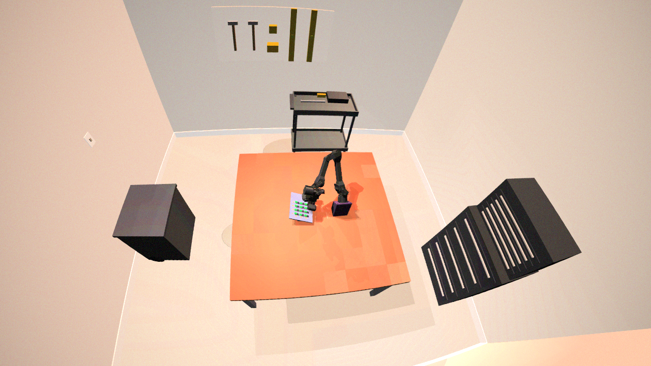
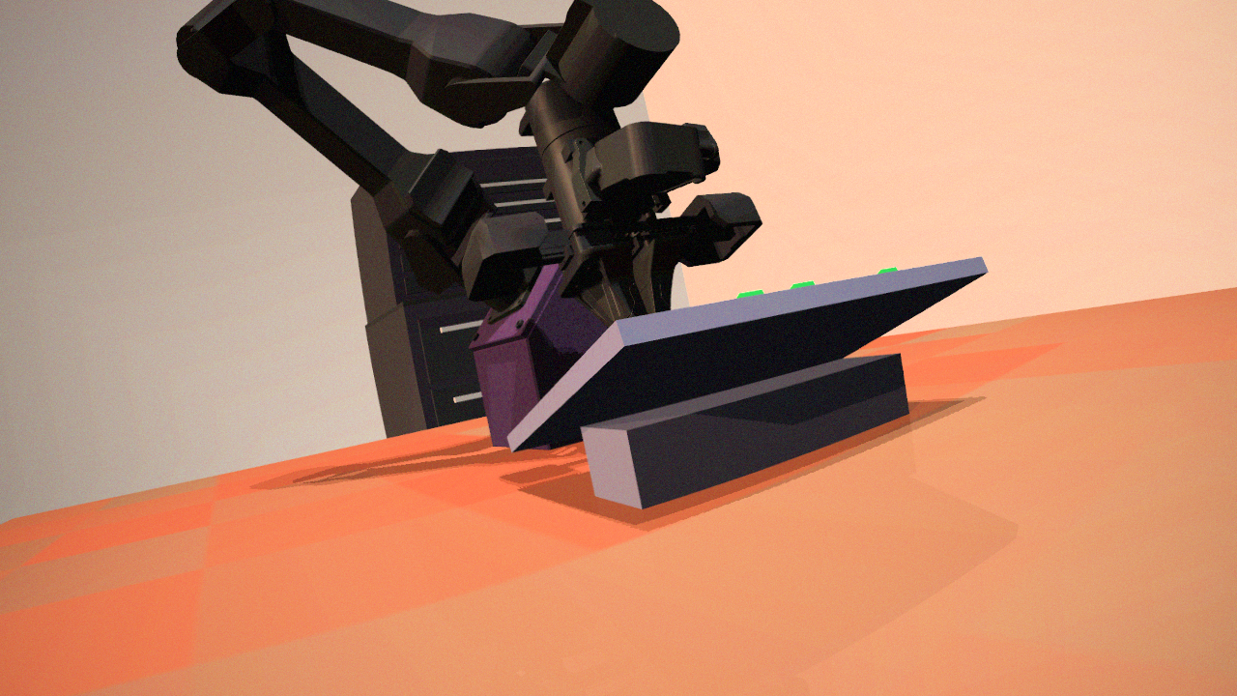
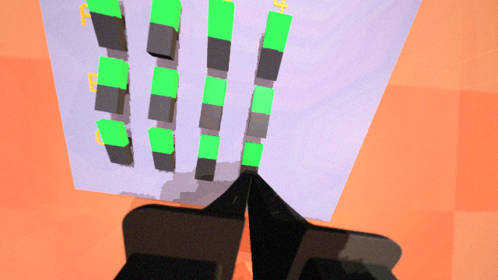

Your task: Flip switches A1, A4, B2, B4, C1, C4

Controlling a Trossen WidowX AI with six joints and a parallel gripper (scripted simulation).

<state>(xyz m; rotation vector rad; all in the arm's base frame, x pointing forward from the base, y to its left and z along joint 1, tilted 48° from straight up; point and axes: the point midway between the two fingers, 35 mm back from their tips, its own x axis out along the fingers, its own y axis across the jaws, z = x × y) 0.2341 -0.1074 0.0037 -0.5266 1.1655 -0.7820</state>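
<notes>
The pale lilac panel [image 1: 293, 217] [image 2: 734, 346] [image 3: 331, 97] slopes down toward the arm and carries three rows of four switches, each green on the far half and dark on the near half. My gripper [image 2: 640, 311] [image 3: 249, 175] is shut and empty, its tips at the near dark end of switch C4 [image 3: 252, 154], partly hiding it. I cannot tell whether they touch. B4 [image 3: 262, 100] and A4 [image 3: 277, 31] stand beyond it in the same column. A1 [image 3: 106, 27], B2 [image 3: 164, 82] and C1 [image 3: 113, 133] are further left. C1's green end looks raised; the other tilts are hard to tell.
A dark support block [image 2: 761, 402] sits under the panel on the orange table [image 1: 273, 264]. The purple arm base [image 1: 341, 208] [image 2: 510, 389] stands beside the panel. Switches C3 [image 3: 208, 147] and B3 [image 3: 214, 91] are close left of column 4. A2's near dark end [image 3: 161, 39] looks raised.
</notes>
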